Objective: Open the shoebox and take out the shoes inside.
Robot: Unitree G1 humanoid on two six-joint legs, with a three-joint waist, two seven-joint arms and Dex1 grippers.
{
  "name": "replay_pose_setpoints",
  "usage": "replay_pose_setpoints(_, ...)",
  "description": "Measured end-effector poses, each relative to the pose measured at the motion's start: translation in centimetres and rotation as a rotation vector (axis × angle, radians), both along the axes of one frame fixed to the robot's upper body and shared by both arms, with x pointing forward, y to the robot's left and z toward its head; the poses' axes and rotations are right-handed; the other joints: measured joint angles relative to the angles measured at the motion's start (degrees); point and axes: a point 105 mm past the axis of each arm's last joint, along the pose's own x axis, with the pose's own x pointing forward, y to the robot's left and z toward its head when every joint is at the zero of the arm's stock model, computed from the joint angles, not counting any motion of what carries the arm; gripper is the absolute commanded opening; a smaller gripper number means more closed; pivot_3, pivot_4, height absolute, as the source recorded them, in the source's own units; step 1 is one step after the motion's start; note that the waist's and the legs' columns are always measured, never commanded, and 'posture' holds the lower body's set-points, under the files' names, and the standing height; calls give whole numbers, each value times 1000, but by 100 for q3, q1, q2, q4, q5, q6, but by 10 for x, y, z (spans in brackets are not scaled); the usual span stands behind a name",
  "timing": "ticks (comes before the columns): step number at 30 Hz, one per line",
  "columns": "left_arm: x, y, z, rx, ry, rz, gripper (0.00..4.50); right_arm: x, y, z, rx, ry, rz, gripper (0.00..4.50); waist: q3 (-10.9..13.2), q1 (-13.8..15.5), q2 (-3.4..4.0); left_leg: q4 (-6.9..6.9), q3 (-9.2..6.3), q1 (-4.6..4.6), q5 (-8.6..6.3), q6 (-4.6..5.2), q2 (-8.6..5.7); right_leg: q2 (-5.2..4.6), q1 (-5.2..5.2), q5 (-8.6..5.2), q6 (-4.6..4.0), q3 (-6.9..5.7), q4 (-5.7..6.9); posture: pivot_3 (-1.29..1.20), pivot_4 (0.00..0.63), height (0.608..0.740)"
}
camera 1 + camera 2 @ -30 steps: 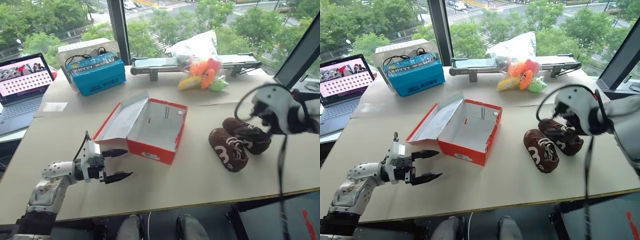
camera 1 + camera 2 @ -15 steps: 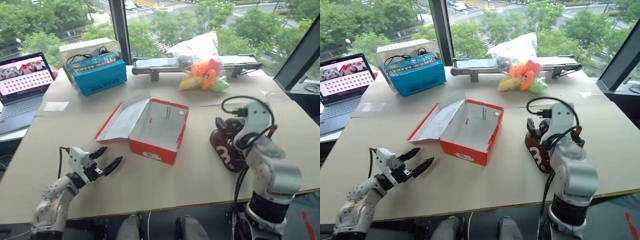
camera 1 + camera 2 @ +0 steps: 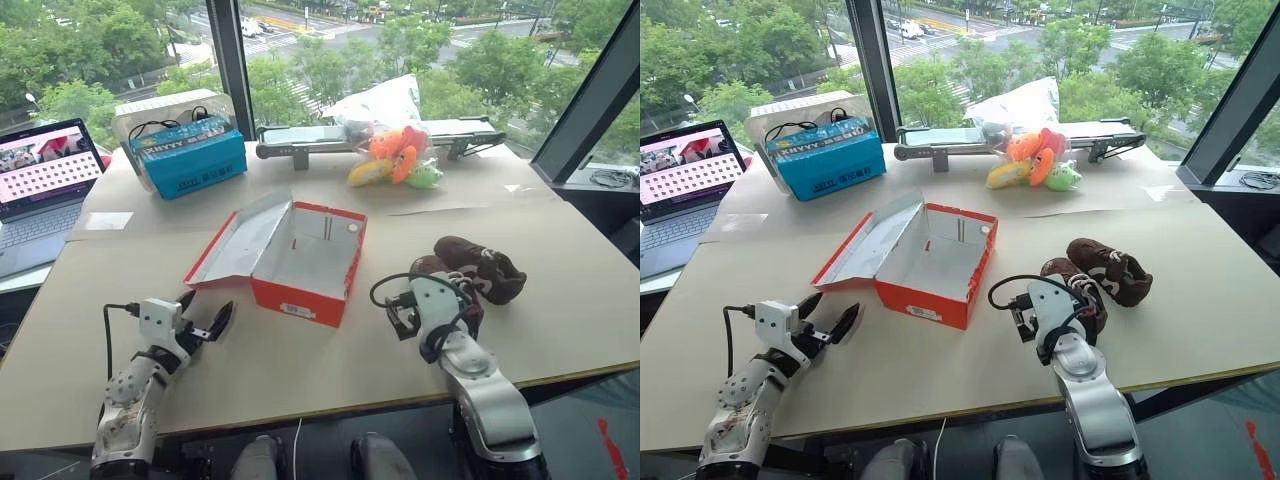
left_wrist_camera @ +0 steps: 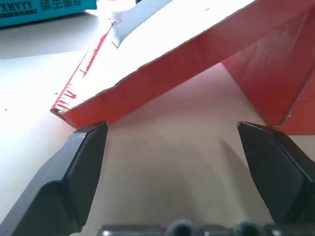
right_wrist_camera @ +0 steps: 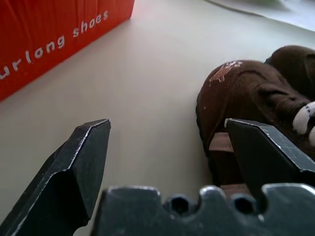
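The red shoebox [image 3: 300, 262] lies open mid-table, its white inside empty and its lid [image 3: 240, 240] folded out to the left. Two dark brown shoes sit on the table to its right: one [image 3: 482, 268] in plain sight, the other [image 5: 231, 98] partly behind my right arm. My right gripper [image 5: 167, 123] is open and low over the table, with its right finger [image 5: 266, 157] close beside that shoe's heel and nothing between the jaws. My left gripper [image 3: 207, 318] is open and empty, facing the lid's front corner [image 4: 81, 110].
A blue box [image 3: 188, 158] and a laptop [image 3: 40, 175] stand at the back left. Plush toys in a clear bag [image 3: 392, 150] and a long grey device [image 3: 300, 140] line the far edge by the window. A white paper slip [image 3: 108, 220] lies at the left.
My right arm dropped from high at the right down to the table just in front of the shoes. My left gripper swung from pointing right to pointing at the lid.
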Motion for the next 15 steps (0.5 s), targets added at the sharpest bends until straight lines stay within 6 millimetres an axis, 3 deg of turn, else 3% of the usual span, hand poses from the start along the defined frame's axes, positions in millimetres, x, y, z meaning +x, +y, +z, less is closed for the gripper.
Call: replay_pose_setpoints(15,5,-1,0,-67,21,105,4500,11,-16,-9,166,2,-103,4453,-53,25,-40,-22,-3,-1,-1,-1,0,-23,5,0,0,-19,-41,0,150,740)
